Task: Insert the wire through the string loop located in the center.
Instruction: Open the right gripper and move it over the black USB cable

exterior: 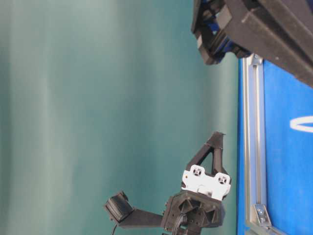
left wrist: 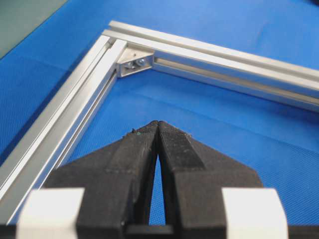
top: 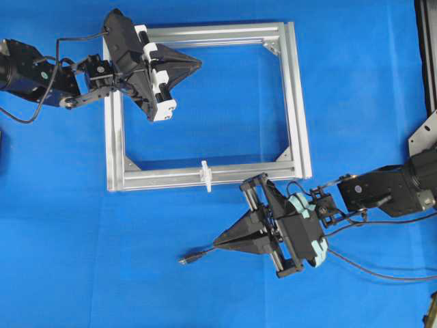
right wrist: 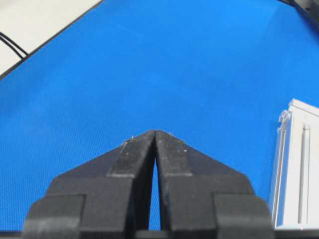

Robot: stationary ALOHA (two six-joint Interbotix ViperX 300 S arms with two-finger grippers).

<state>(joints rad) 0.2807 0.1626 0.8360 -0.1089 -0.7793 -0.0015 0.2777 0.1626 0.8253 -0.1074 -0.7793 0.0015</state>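
One wire [top: 273, 251], thin, black and flexible, lies on the counter [top: 355, 89] at the near edge of the overhead view; its small dark plug end rests just left of the right hand [top: 217, 241], and the cable runs back beneath that hand toward the right edge. The right hand, matte black plastic with wedge-shaped fingers, is closed tip to tip and grips nothing. Beyond it sits one rectangular frame [top: 297, 96] of grooved silver aluminium bar with bolted corner brackets. One string loop [top: 205, 175], tiny, white and translucent, wraps the frame's near bar at about mid-length. Farthest, the left hand [top: 196, 65], black with white fittings, hovers over the frame's far left corner, likewise closed and empty. The counter surface is a finely textured blue mat.
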